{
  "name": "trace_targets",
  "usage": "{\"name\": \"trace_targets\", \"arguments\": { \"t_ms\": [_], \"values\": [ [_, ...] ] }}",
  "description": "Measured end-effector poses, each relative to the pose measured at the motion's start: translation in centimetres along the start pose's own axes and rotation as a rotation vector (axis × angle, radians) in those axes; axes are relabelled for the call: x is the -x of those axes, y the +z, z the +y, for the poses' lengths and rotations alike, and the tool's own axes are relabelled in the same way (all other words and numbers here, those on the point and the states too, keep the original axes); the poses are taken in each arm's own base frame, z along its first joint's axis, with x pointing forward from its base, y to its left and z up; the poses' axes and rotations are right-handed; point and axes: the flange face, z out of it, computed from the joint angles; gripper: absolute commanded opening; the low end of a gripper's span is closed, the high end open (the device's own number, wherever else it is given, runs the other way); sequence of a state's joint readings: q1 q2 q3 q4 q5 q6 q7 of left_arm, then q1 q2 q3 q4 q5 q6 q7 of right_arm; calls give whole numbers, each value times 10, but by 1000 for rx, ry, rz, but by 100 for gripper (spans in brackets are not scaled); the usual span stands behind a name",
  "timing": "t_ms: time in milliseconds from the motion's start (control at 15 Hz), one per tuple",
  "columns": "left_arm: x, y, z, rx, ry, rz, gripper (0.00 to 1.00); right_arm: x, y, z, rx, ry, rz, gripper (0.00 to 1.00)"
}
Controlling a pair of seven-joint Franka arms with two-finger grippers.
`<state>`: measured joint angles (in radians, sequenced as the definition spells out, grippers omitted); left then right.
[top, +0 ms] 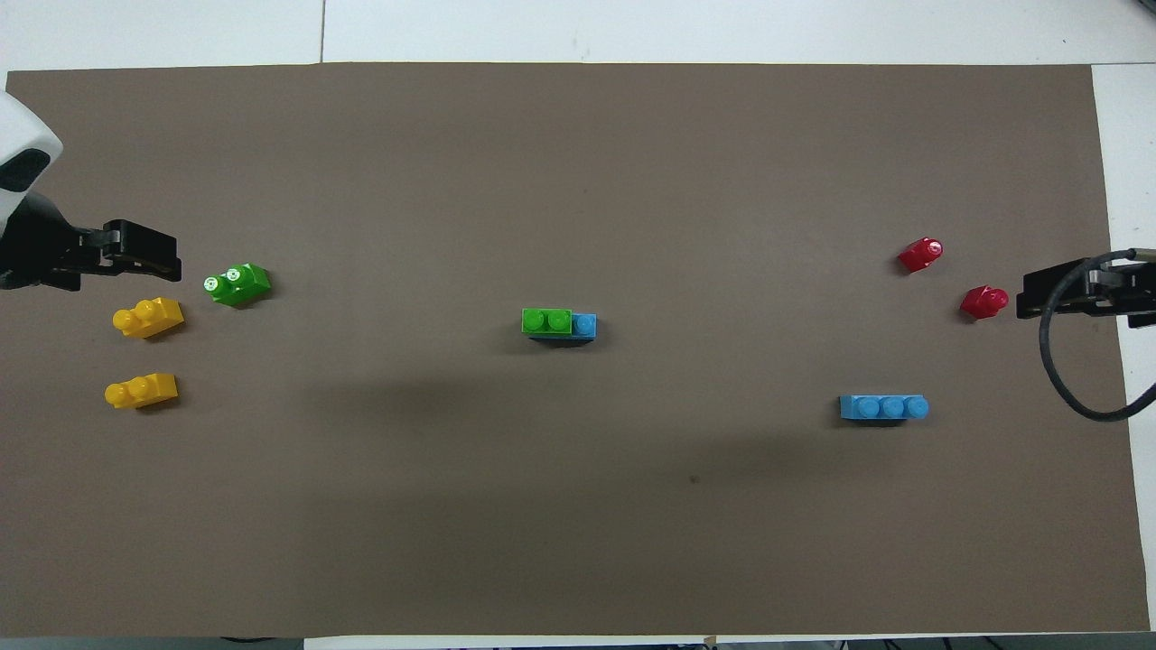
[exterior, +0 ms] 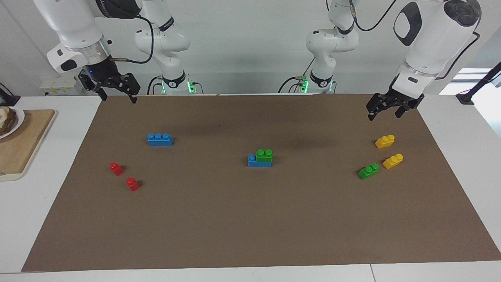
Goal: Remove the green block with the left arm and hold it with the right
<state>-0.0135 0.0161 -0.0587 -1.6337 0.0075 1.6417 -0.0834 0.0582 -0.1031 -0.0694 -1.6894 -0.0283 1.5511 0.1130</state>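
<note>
A green block (exterior: 264,155) sits on a blue three-stud brick (exterior: 258,161) in the middle of the brown mat. It covers the two studs toward the left arm's end and also shows in the overhead view (top: 546,320). A second, loose green block (exterior: 368,171) lies toward the left arm's end. My left gripper (exterior: 384,116) hangs open and empty above the mat's edge near the yellow bricks (exterior: 384,141). My right gripper (exterior: 119,98) hangs open and empty above the middle of the mat's edge at the right arm's end.
Two yellow bricks (top: 147,317) lie beside the loose green block (top: 237,283). A loose blue brick (exterior: 159,139) and two red bricks (exterior: 116,168) lie toward the right arm's end. A wooden board (exterior: 23,145) with a plate lies off the mat there.
</note>
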Motion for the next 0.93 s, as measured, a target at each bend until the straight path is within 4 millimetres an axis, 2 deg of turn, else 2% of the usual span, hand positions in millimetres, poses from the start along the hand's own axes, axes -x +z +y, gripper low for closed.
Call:
{"name": "trace_targets", "arguments": {
  "t_ms": [733, 933],
  "values": [
    [0, -2, -2, 0, -4, 5, 100, 0, 0, 1, -1, -16, -1, 100],
    [0, -1, -1, 0, -1, 1, 100, 1, 8, -2, -21, 98, -20, 100]
  ]
}}
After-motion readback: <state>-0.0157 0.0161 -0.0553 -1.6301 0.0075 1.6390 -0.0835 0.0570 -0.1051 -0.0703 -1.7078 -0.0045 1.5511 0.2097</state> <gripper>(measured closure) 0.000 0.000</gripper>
